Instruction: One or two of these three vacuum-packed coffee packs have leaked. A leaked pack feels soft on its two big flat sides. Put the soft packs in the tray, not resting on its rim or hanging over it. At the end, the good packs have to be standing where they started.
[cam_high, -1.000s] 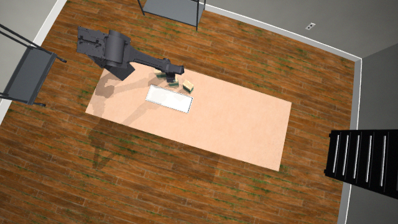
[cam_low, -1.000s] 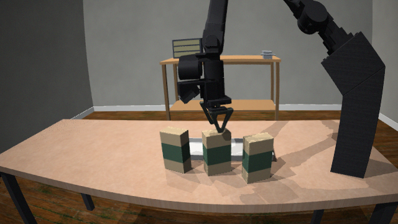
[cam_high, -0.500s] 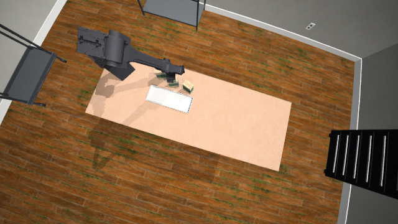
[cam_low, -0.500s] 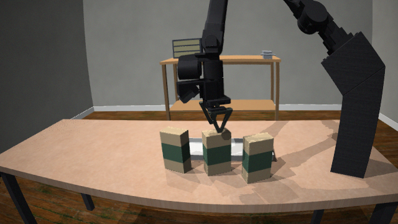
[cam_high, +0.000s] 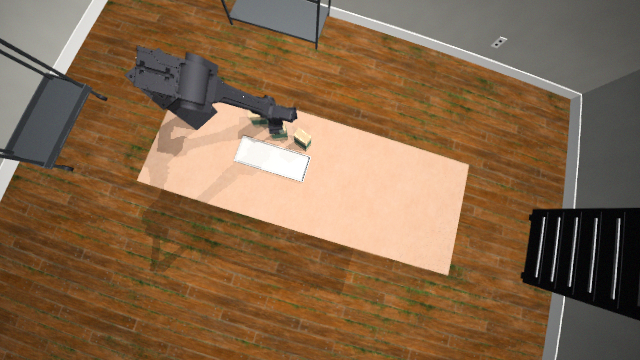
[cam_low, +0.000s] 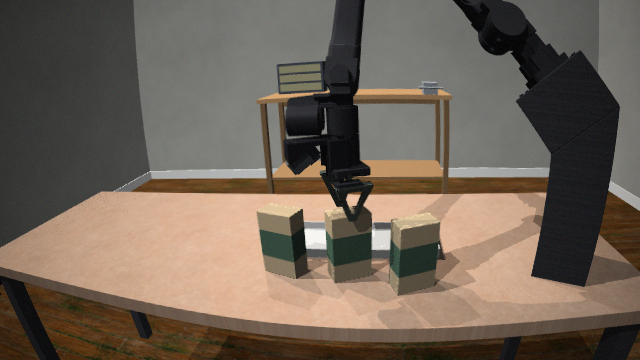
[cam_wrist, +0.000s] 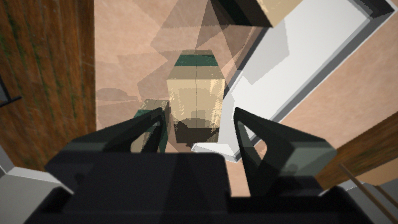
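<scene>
- Three coffee packs stand upright in a row on the counter (cam_low: 150, 240): the left pack (cam_low: 281, 246), the middle pack (cam_low: 348, 248) and the right pack (cam_low: 414, 252), all just in front of the tray (cam_low: 316, 239).
- No pack lies in the white tray, so by my judgement no sorting is done and every soft pack remains to be moved.
- The tool (cam_low: 351, 216) hangs over the middle pack's top, fingers spread wide to either side and gripping nothing; a squeeze test seems next.
- Each pack is a tan block with a dark green band round its middle; none looks visibly slumped.
</scene>
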